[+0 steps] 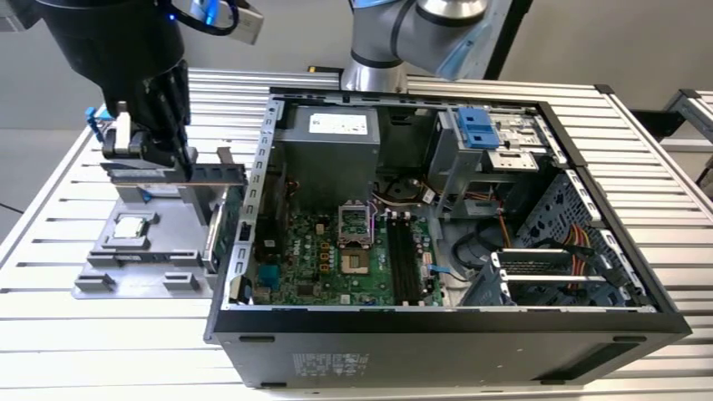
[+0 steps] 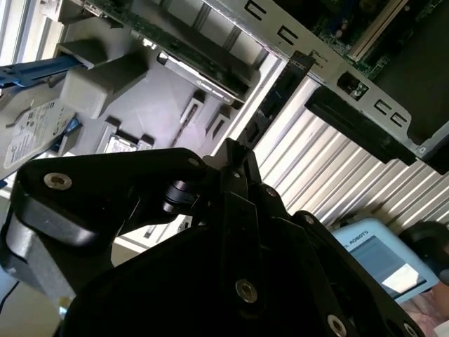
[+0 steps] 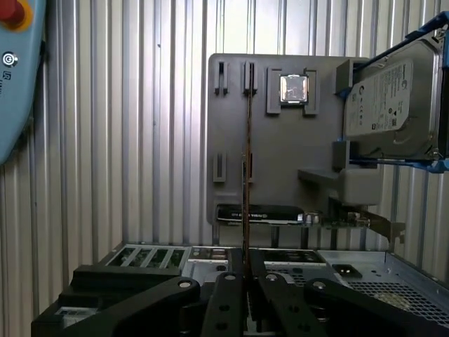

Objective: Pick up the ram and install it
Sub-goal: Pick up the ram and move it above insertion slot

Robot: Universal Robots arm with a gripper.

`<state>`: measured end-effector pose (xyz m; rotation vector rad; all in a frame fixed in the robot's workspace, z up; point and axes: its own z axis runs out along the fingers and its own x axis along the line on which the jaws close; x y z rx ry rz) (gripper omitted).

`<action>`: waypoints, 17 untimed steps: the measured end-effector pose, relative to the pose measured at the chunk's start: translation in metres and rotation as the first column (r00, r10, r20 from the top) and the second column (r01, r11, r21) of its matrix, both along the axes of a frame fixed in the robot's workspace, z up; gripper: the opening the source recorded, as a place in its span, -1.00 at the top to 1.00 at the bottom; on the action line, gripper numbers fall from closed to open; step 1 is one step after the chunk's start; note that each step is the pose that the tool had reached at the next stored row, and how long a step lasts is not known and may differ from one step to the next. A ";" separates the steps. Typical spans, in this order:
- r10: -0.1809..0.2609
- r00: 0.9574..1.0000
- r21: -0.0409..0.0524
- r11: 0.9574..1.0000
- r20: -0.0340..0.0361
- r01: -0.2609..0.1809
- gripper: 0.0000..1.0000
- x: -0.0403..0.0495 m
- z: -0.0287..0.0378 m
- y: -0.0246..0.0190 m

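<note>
The black gripper [image 1: 163, 159] hangs over a gray tray [image 1: 100, 280], on the exterior view's left of an open computer case [image 1: 446, 330]. It is clenched on the ram [image 1: 219, 174], a thin dark stick held level above the tray and outside the case. In the first wrist view the ram [image 3: 247, 161] shows edge-on as 1 thin line running away from the closed fingers [image 3: 226, 284], so its faces are hidden. In the exterior view the gripper covers the middle of the stick. Whether its lower edge touches the tray's posts cannot be told.

The tray holds 1 square silver processor chip [image 3: 294, 89]. It also holds 1 hard drive [image 3: 386, 98] in a blue bracket, cut off at the picture's edge, and 1 dark card [image 3: 280, 214] standing on edge beside the case wall.

Inside the case are 1 green motherboard [image 1: 334, 259], long black memory slots [image 1: 403, 263] whose number is hard to make out, and 1 gray power supply [image 1: 329, 142]. 1 pale blue handheld controller [image 3: 14, 84], partly cut off, lies on the slatted metal table [image 1: 112, 351].
</note>
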<state>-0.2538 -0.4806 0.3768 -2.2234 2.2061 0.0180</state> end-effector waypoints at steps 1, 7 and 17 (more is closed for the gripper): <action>0.000 1.000 0.000 1.000 0.000 0.000 1.00 0.0019 0.0000 0.0000; 0.000 1.000 0.000 1.000 -0.001 0.000 1.00 0.0139 0.0000 0.0000; 0.000 1.000 0.000 1.000 -0.003 0.000 1.00 0.0323 0.0000 0.0000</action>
